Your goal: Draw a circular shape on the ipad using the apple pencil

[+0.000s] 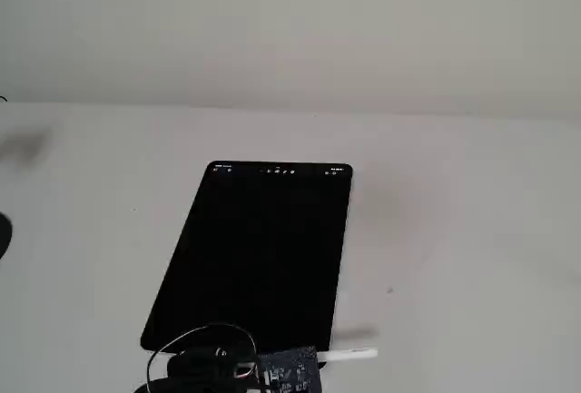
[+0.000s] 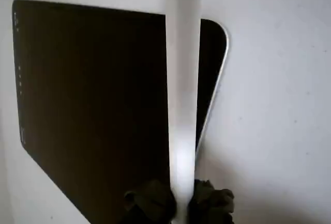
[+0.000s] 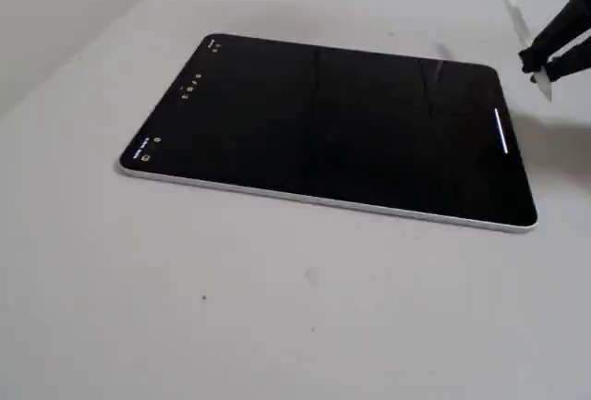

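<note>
Inspection found the ipad (image 3: 332, 127) lying flat on the pale surface (image 3: 231, 317), screen black and with no drawn loop visible on it in any view. In a fixed view the tablet (image 1: 259, 257) ran lengthwise away from the camera, its row of tiny icons on the far short side; in another fixed view that icon row sat at the left end. The tool (image 3: 547, 56) hung at the far right of that view, clear of the tablet's right short edge and above the surface. It was closed on the apple pencil (image 3: 519, 19), which showed there as a slim white stick slanting up and to the left from the grip, with a short stub below. In the wrist view the pencil (image 2: 183, 105) ran as a blurred white bar from the bottom of the picture to the top, gripped at the bottom between two dark fingers (image 2: 152, 203), and it crossed the right part of the screen (image 2: 93, 105). Which end was the tip could not be told. The screen therefore lay to the left of the tool in that fixed view, along the tablet's long axis. Judgement: the tip was not yet on the glass, and the coming move would require travel leftward over the screen and then down.
</note>
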